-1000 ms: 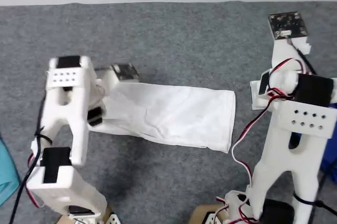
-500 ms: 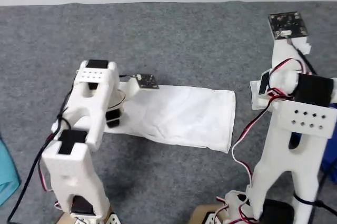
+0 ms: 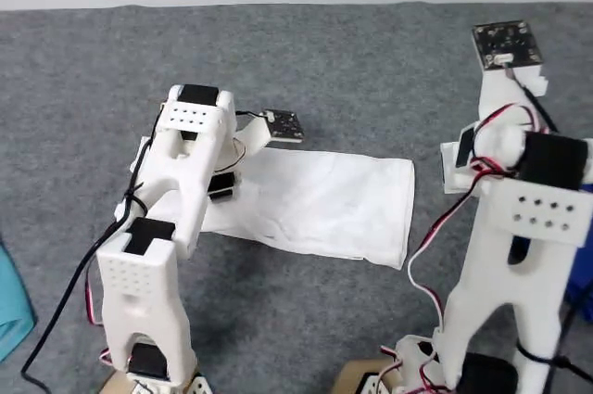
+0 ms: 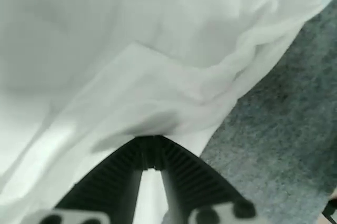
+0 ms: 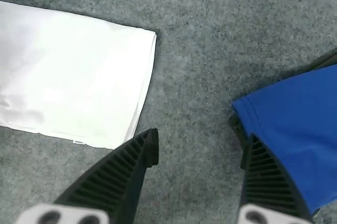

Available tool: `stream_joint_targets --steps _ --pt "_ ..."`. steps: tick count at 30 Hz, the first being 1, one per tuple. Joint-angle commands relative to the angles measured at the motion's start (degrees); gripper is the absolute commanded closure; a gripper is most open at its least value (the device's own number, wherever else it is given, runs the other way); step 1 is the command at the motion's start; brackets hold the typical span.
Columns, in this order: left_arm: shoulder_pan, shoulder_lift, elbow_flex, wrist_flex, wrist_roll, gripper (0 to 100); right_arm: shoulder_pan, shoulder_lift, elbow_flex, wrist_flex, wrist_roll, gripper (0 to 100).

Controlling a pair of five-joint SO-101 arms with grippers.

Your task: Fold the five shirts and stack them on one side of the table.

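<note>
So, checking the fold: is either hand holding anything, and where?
The left hand pinches the white shirt by a fold near its edge; the right hand holds nothing.

Our high cam is fixed above the table point(image 3: 352, 51), looking down w/ both arms in frame. Left wrist cam sits v. close to the white shirt point(image 4: 158, 50), looking past the left gripper point(image 4: 151, 147), pinched on cloth. Right wrist cam hangs farther off, facing down past the right gripper point(image 5: 199, 145), jaws apart. We find the shirt's squared end in both high & right wrist views.
</note>
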Motion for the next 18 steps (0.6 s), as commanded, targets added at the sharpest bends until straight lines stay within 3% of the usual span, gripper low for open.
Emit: stream_joint_targets --steps 1,9,18 --pt "0.8 0.1 -1.5 0.7 0.2 100 0.1 -3.6 -0.5 2.1 -0.6 73.2" --pt "3.7 8.4 -2.4 1.5 0.3 100 0.1 -4.0 -0.5 2.1 -0.6 73.2" --pt "2.2 -2.1 -4.7 4.0 1.2 100 0.1 -4.0 -0.5 2.1 -0.6 73.2"
